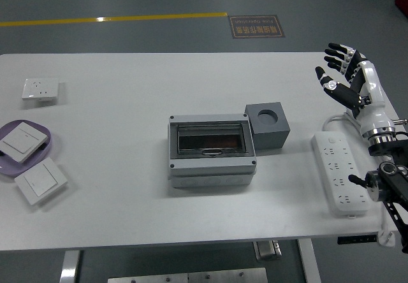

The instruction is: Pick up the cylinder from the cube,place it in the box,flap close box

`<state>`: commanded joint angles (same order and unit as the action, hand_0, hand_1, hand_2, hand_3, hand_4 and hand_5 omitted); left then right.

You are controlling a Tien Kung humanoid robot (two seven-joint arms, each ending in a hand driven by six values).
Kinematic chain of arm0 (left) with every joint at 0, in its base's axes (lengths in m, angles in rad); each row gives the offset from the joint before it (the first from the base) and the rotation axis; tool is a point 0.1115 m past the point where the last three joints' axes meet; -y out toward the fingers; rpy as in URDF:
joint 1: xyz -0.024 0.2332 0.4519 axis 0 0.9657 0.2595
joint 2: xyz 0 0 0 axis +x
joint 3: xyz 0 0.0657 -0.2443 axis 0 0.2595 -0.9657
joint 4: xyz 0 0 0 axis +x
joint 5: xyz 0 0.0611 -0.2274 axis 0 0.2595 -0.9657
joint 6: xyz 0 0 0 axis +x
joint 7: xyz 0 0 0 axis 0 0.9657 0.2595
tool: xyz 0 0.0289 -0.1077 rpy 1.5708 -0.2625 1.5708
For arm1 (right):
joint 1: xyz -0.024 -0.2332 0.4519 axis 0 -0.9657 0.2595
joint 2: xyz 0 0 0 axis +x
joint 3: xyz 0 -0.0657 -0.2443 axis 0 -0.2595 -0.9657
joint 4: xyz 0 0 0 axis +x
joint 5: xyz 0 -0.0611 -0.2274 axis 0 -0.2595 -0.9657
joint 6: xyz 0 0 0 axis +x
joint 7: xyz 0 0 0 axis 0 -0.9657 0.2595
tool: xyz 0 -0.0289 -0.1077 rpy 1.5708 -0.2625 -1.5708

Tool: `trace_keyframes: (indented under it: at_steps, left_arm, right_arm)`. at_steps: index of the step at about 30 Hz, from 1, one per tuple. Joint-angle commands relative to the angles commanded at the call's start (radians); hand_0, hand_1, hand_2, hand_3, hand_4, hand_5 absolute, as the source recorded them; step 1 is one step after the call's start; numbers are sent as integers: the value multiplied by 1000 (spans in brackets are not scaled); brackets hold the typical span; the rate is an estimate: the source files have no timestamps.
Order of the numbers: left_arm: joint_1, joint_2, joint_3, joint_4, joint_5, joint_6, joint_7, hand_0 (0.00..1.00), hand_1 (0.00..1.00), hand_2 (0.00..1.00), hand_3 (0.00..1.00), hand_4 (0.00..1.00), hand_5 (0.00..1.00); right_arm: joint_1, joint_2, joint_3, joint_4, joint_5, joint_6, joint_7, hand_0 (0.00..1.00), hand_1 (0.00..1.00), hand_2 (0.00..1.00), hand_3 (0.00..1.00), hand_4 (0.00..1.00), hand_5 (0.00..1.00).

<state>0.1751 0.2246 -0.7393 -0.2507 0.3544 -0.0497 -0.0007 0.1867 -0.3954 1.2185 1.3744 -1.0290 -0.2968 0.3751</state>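
Right hand [347,79] is raised at the right edge of the worktop [127,213], its fingers [336,48] spread and holding nothing. The left hand is not in view.

Risks, as judged:
- The box [211,152] lies well to the left of the fingers and nearer the front edge, with its clear flap down. Whether the flap is fully latched cannot be told; if not, it could spring open again.
- A white power strip [339,173] lies directly beneath the forearm. A careless descent could catch it or its cable and drag it off the edge.
- The cube [267,125] touches the box's right rear corner, between the fingers and the box. A low sweep leftward would knock it.

Containers:
- Box: a dark orange-tinted shape shows through the flap; it may be the cylinder, but this cannot be confirmed.
- Cube: its round socket is empty, so the cylinder is no longer seated there.
- Purple dish [44,149], far left of the fingers: holds one white switch plate [20,139]. A second plate [40,180] lies beside it and a socket plate [39,88] behind.
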Motion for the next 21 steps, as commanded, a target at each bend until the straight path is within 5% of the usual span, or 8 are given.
trace_keyframes:
  at_steps: [9,11,21]
  left_arm:
    - [8,3,-1,3,-3,-2,-1,612,624,648,667,751,391]
    - [5,5,4,5,-6,-3,0,612,624,649,667,750,389]
    - [-8,21,-9,8,2,-6,-1,612,624,647,667,751,386]
  right_arm:
    - [-19,-1,6,68,50,1,-10,788,715,688,692,758,94]
    - [-20,-3,13,69,37,4,-19,781,717,679,757,762,126]
    - [-22,-1,22,45,39,35,-57,789,725,684,771,698,112]
